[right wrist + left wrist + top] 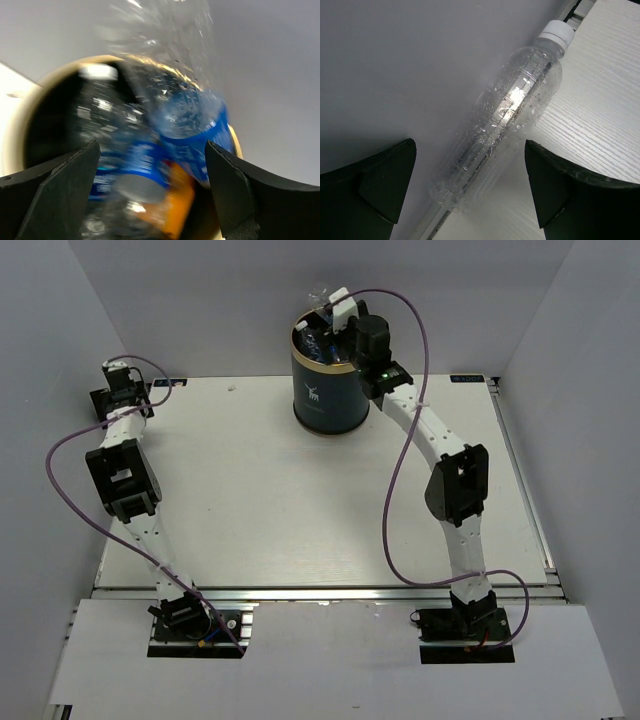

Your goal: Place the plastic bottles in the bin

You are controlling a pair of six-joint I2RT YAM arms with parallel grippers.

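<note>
R pincer (150, 145) jaws wide apart over bin (22, 120) mouth. Blurred blue-label bottle (192, 125) tilted at mouth, right side. Inside: orange bottle (172, 210) near, white-capped bottle (97, 72) left.

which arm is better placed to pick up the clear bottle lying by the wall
Left: the left end effector, open, straddles the clear bottle; the right end effector hangs far off over the bin.

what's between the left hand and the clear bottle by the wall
nothing visible: the left hand is open and the clear bottle lies straight ahead between its fingers, along the wall, which crowds one side
</note>
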